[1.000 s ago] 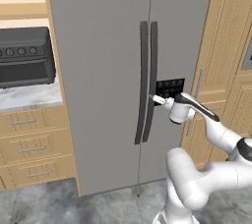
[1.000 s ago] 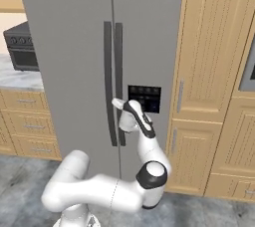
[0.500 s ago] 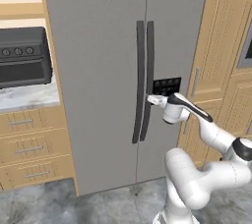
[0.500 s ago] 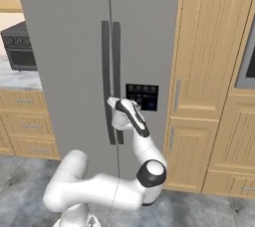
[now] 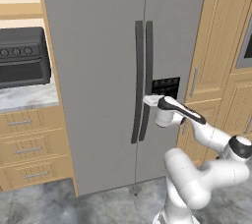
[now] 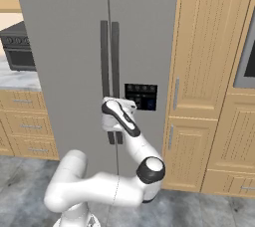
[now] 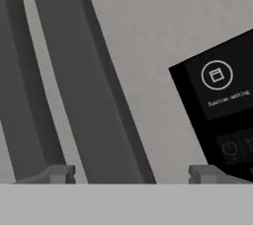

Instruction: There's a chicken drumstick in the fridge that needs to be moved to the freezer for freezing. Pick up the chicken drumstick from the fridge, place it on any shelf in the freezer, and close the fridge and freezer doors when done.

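Note:
The grey two-door fridge (image 5: 98, 70) (image 6: 64, 47) stands shut, so the chicken drumstick is hidden inside. Two dark vertical handles (image 5: 142, 80) (image 6: 110, 71) run along the centre seam. My gripper (image 5: 148, 101) (image 6: 116, 103) (image 7: 131, 174) is open at the lower part of the handles, just left of the black dispenser panel (image 5: 165, 87) (image 6: 141, 96) (image 7: 220, 100). In the hand view the right-hand handle (image 7: 89, 86) runs down between my two fingertips (image 7: 55, 173), very close, with nothing gripped.
Tall wooden cabinets (image 5: 216, 56) (image 6: 209, 71) flank the fridge on the right. A counter with drawers (image 5: 27, 134) and a dark toaster oven (image 5: 22, 56) sit on the left. Grey tiled floor (image 5: 108, 203) lies in front.
The views have shifted slightly with the base. My hand has crept left from the dispenser panel toward the right door's handle, staying open.

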Motion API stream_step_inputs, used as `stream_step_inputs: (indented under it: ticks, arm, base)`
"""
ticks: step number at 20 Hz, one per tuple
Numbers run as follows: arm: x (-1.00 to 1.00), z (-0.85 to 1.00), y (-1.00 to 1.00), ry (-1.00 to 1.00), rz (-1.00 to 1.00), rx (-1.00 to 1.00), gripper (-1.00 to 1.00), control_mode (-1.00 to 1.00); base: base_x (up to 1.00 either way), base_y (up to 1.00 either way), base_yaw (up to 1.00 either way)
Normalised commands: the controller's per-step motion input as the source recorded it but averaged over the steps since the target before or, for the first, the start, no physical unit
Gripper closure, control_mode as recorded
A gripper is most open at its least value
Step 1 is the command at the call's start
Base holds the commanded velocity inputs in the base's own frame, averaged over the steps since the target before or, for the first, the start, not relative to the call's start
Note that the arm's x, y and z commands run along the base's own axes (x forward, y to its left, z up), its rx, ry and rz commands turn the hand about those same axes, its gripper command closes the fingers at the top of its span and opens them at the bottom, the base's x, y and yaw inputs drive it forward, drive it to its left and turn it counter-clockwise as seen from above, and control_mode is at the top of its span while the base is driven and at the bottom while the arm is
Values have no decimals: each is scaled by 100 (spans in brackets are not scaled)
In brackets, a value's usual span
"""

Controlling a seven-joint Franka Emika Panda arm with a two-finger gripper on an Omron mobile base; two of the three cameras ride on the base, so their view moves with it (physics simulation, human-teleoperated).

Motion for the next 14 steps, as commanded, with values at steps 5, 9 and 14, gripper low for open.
stream_step_inputs:
  ticks: [5, 9, 14]
  arm:
    - [-12, 48, 42, -11, -24, 0, -100, -100]
    - [-2, 35, 54, -8, -16, 0, -100, -100]
    - [26, 0, 92, -1, -17, -9, -100, -100]
  base:
    - [0, 0, 0]
    - [0, 0, 0]
    - [0, 0, 0]
